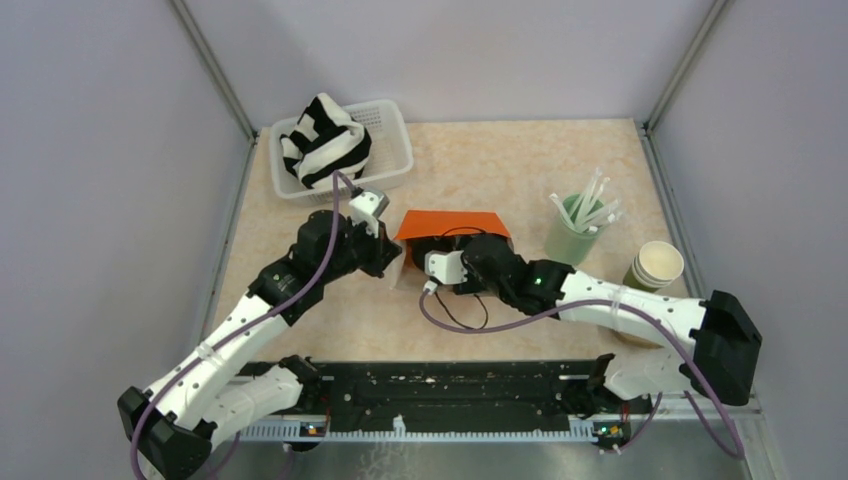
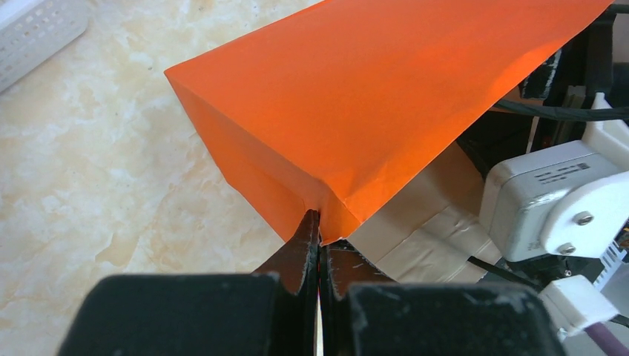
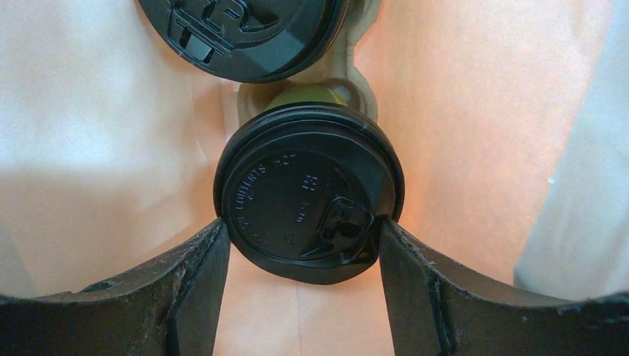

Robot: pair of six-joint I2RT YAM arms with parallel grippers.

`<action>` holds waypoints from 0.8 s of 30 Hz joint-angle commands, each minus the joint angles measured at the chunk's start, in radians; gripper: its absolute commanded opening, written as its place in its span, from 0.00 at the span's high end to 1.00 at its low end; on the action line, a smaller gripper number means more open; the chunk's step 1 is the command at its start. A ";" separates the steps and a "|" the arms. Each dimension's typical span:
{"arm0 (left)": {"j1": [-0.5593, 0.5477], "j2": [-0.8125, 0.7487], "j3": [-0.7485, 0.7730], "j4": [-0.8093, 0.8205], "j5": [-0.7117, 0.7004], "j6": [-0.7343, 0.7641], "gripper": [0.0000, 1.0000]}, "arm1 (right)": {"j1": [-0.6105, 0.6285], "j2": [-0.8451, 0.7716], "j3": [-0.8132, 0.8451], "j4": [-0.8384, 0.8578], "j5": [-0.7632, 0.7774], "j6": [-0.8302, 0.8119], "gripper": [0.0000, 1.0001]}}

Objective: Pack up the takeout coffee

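An orange paper bag [image 1: 450,222] lies on its side mid-table, its mouth facing the arms. My left gripper [image 2: 319,230] is shut on the bag's [image 2: 386,96] upper left mouth corner, pinching the paper. My right gripper [image 3: 303,230] reaches inside the bag, its fingers pressed against both sides of the black lid of a takeout coffee cup [image 3: 308,189]. A little of that cup's green wall shows behind the lid. A second lidded cup [image 3: 245,30] stands deeper in the bag, just beyond the first. In the top view both cups and the right fingers are hidden by the bag.
A white basket [image 1: 385,150] holding a black-and-white striped cloth [image 1: 325,140] sits at the back left. A pale mint tumbler of white straws [image 1: 570,235] and a stack of paper cups [image 1: 655,265] stand to the right. A black rail [image 1: 450,390] runs along the near edge.
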State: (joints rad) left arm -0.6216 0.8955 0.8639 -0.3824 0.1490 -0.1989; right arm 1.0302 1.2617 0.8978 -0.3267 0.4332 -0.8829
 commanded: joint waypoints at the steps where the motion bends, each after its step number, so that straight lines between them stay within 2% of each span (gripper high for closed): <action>1: 0.002 0.019 0.060 -0.044 -0.002 0.010 1.00 | -0.013 0.031 0.059 0.004 0.065 -0.022 0.64; 10: 0.003 0.062 0.138 -0.166 -0.068 0.001 1.00 | -0.006 0.060 0.126 -0.076 0.035 -0.015 0.65; 15: 0.003 0.066 0.147 -0.186 -0.047 -0.011 1.00 | -0.005 0.082 0.082 0.003 0.007 -0.066 0.64; 20: 0.003 0.083 0.202 -0.233 -0.039 -0.020 1.00 | -0.017 0.139 0.088 0.025 -0.089 -0.049 0.64; 24: 0.003 0.104 0.258 -0.283 -0.039 -0.041 1.00 | -0.022 0.165 0.160 -0.088 -0.208 0.016 0.64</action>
State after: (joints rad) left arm -0.6205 0.9852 1.0447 -0.6102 0.1009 -0.2131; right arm 1.0183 1.4036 0.9741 -0.3473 0.3695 -0.9199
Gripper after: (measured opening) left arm 0.006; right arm 0.653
